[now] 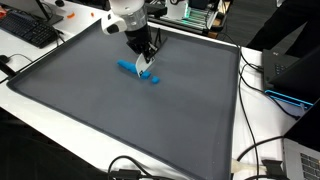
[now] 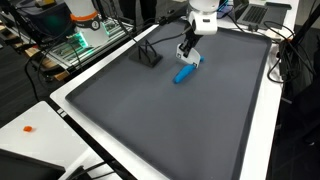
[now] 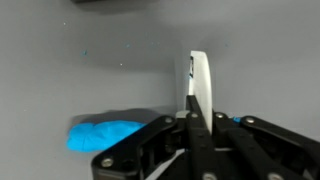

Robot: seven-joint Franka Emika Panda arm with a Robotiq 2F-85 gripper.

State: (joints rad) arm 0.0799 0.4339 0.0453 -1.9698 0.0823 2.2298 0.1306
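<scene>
My gripper [image 1: 146,60] hangs low over a dark grey mat [image 1: 120,120] and is shut on a thin white object [image 3: 199,75] with a blue mark on its edge. The object stands up between the fingers [image 3: 196,118] in the wrist view. A blue object [image 1: 132,69] lies flat on the mat just beside and under the gripper. It shows in both exterior views [image 2: 184,74] and at the lower left of the wrist view [image 3: 105,132]. The white object [image 2: 194,60] reaches down close to the blue one; I cannot tell whether they touch.
A small black stand [image 2: 149,56] sits on the mat [image 2: 170,120] near the gripper [image 2: 188,50]. A keyboard [image 1: 30,30] and a laptop [image 1: 292,72] lie beyond the mat's edges, with cables [image 1: 255,160] around. A small orange piece [image 2: 30,128] lies on the white table.
</scene>
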